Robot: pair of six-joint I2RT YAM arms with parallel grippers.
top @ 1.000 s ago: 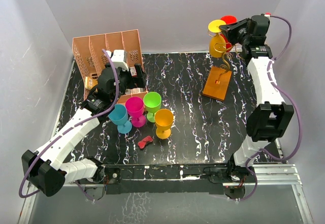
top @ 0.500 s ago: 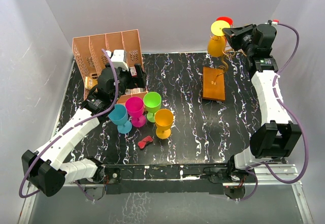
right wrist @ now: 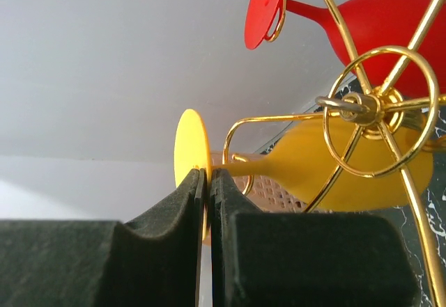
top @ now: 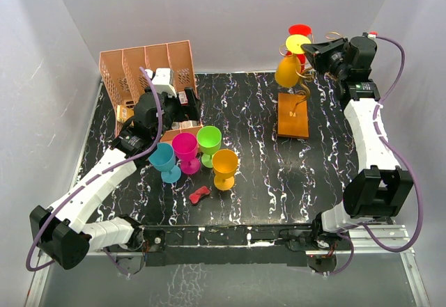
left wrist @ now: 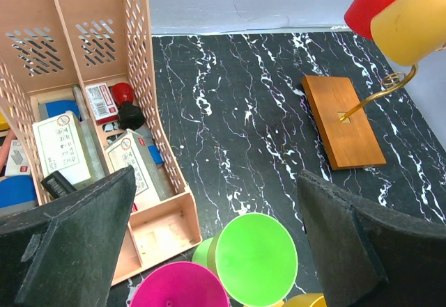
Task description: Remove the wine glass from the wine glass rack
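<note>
The yellow wine glass (right wrist: pixel 293 164) hangs foot-up from a curled arm of the gold wine glass rack (right wrist: pixel 380 105), whose wooden base (top: pixel 293 115) sits at the far right of the black marbled table (top: pixel 258 175). The right gripper (right wrist: pixel 208 175) has its fingers pinched tight on the rim of the glass's flat yellow foot, with the stem threaded through the wire loop. A red glass (right wrist: pixel 380 14) hangs from the neighbouring arm, close by. To do this step well, the foot probably needs to slide out level along the open end of the loop. Pulling up or sideways could drag the light rack, and the thin-edged hold could slip. The left gripper (left wrist: pixel 216 182) hovers wide open over coloured cups (top: pixel 209 138) beside the pink file organiser (top: pixel 139 67).
</note>
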